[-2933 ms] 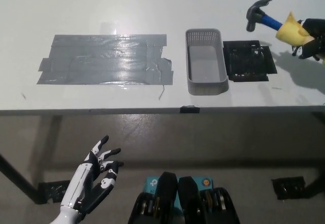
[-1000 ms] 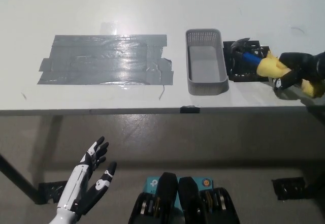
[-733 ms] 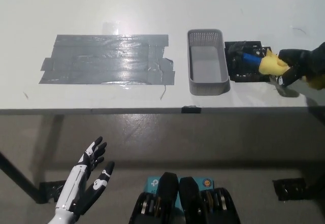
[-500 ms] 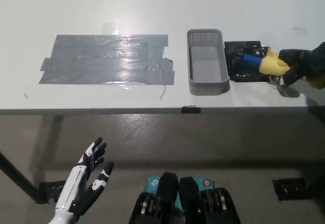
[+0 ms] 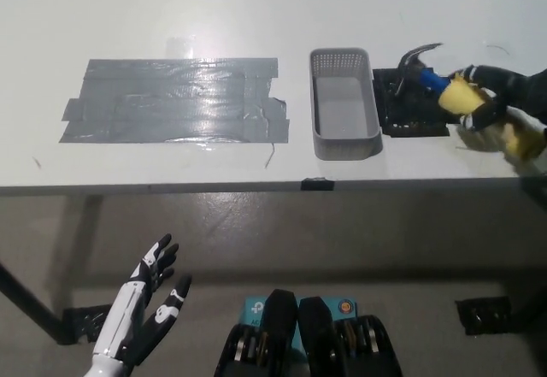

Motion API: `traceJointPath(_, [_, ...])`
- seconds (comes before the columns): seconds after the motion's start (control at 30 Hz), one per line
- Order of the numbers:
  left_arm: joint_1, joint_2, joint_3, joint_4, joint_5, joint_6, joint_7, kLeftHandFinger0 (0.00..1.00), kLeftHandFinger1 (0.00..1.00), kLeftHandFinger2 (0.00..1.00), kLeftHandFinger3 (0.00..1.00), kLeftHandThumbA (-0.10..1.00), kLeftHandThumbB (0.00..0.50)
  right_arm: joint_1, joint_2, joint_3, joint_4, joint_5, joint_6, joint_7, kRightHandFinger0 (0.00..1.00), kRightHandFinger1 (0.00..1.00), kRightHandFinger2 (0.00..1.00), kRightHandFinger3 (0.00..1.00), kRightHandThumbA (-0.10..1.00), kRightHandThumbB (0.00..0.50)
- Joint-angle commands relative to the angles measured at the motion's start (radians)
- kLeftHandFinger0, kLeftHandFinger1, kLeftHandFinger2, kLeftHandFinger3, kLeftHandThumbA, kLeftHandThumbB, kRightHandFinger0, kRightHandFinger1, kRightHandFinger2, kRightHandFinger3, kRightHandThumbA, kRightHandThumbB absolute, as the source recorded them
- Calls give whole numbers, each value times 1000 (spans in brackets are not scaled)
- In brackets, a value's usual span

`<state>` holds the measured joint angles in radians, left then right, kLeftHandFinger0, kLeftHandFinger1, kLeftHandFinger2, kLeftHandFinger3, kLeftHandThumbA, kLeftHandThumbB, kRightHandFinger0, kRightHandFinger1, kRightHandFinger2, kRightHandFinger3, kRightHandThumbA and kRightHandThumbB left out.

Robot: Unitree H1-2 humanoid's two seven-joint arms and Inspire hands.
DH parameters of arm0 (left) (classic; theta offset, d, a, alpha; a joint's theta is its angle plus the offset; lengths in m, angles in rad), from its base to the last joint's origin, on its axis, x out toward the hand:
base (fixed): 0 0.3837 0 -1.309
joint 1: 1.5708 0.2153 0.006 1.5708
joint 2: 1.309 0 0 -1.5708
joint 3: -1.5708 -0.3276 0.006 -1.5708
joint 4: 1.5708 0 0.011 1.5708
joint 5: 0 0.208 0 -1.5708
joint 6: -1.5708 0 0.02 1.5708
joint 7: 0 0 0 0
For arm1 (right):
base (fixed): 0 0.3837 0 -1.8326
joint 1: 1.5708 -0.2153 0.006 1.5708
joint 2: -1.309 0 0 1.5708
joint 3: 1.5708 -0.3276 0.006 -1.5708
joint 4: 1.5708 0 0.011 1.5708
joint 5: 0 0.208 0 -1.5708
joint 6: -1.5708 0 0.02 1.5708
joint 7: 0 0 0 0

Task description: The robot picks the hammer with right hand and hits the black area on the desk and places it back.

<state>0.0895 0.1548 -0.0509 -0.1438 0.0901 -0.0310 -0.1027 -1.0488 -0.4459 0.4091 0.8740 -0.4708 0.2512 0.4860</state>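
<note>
My black right hand [image 5: 504, 95] is opening around the yellow grip of the hammer [image 5: 436, 80], at the right edge of the white desk. The hammer's blue neck and dark head point left, and the head rests on the black area [image 5: 412, 114] on the desk. My white left hand [image 5: 141, 312] rests open below the desk's front edge at the lower left, holding nothing.
A grey mesh basket [image 5: 344, 138] stands just left of the black area. A wide patch of grey tape [image 5: 175, 99] covers the desk's left half. The desk's front edge [image 5: 273, 186] runs across the middle of the picture.
The hammer came down from high at the right onto the black area, then my hand began to let it go there. The camera shifted slightly. My left hand shifted a little sideways.
</note>
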Motion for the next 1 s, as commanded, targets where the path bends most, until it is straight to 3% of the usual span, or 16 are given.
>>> traceJointPath(0.0, [10,7,11,-49,-9,-29,2,1000,1000,1000,1000,695,0,-77,8,-39,-27,-54,-46,-250,1000,1000,1000,1000,790,443])
traceJointPath(0.1, [7,7,11,-44,-10,-34,2,1000,1000,1000,1000,708,0,-85,6,-101,14,-3,-108,-320,1000,1000,1000,1000,798,444])
traceJointPath(0.4, [10,8,9,-47,3,-31,4,1000,1000,1000,1000,727,0,-93,-16,-154,6,0,-91,-325,1000,1000,1000,1000,855,420])
traceJointPath(0.47, [10,7,10,-46,-1,-36,3,1000,1000,1000,1000,714,0,-117,-50,-212,20,27,-176,-428,1000,1000,1000,1000,938,448])
traceJointPath(0.5, [10,7,11,-44,-6,-41,3,1000,1000,1000,1000,692,0,-132,-55,-239,19,38,-195,-457,1000,1000,1000,1000,911,426])
traceJointPath(0.63, [2,8,15,-42,-11,-43,3,1000,1000,1000,1000,660,0,-151,-57,-280,12,47,-232,-504,1000,1000,1000,1000,932,415])
traceJointPath(0.7, [-29,4,26,-34,-27,-32,6,1000,1000,1000,1000,629,0,-161,-78,-378,-143,97,-275,-553,1000,1000,1000,1000,1000,383])
traceJointPath(0.83, [-51,7,24,-27,-13,-29,5,1000,1000,1000,1000,663,0,-152,-77,-425,-239,107,-257,-516,1000,1000,1000,1000,1000,386])
traceJointPath(0.9, [-133,0,22,-5,-18,-20,4,1000,1000,1000,1000,691,0,-29,-91,-500,-749,210,-138,-368,1000,1000,1000,1000,1000,420])
traceJointPath(0.97, [-169,-6,22,9,-21,-18,5,1000,1000,1000,1000,697,0,-38,-99,-506,-780,215,-133,-357,1000,1000,1000,1000,1000,421])
